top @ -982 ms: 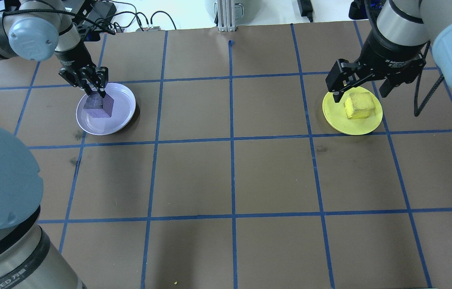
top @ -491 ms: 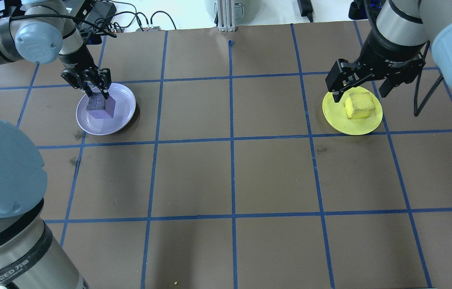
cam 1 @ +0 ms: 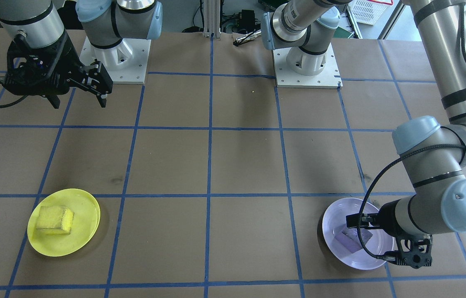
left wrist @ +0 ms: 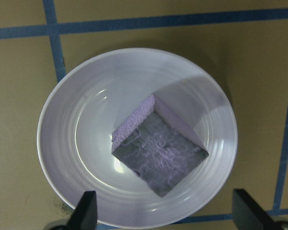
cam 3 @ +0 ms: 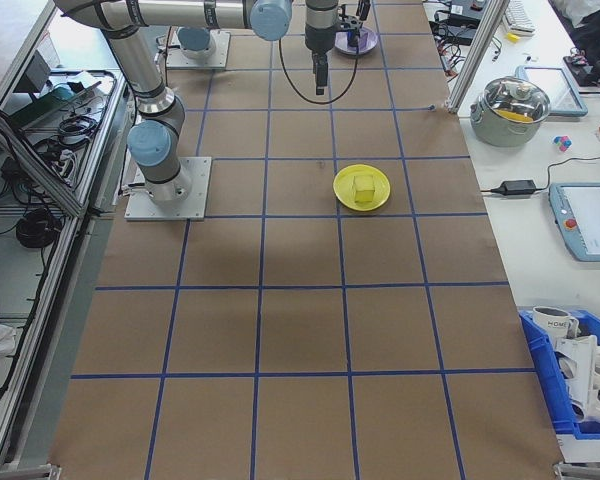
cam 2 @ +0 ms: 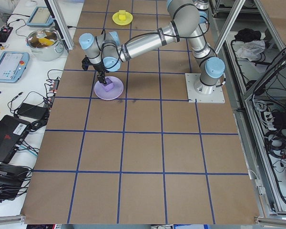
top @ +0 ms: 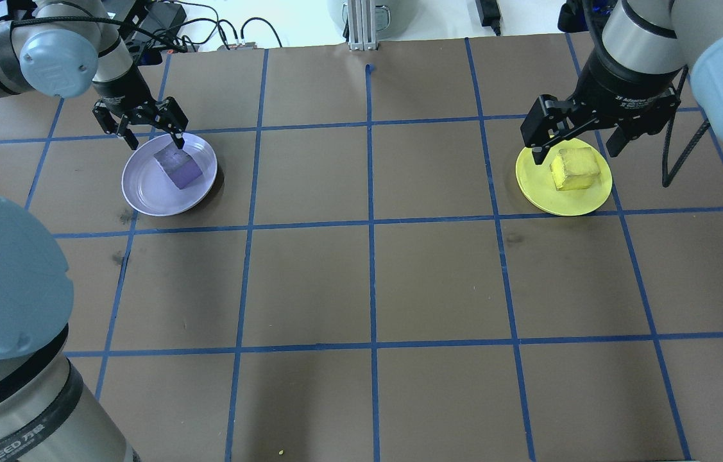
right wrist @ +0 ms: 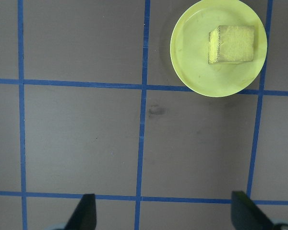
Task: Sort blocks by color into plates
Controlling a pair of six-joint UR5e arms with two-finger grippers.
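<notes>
Left gripper (top: 149, 128) open, pointing down just over purple block (top: 177, 168) in lavender plate (top: 143, 192); right gripper (top: 576, 142) open, raised.

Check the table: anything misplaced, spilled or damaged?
Nothing stands out. Purple block lies in the lavender plate, yellow block in the yellow plate. Both grippers, left and right, are open and empty.

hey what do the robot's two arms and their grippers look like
Both arms are silver-grey metal tubes with pale blue round joint caps and black bands. The left gripper and right gripper are black, each with two fingers. A black cable loops along each wrist. The right gripper body carries small white lettering, too small to read.
</notes>
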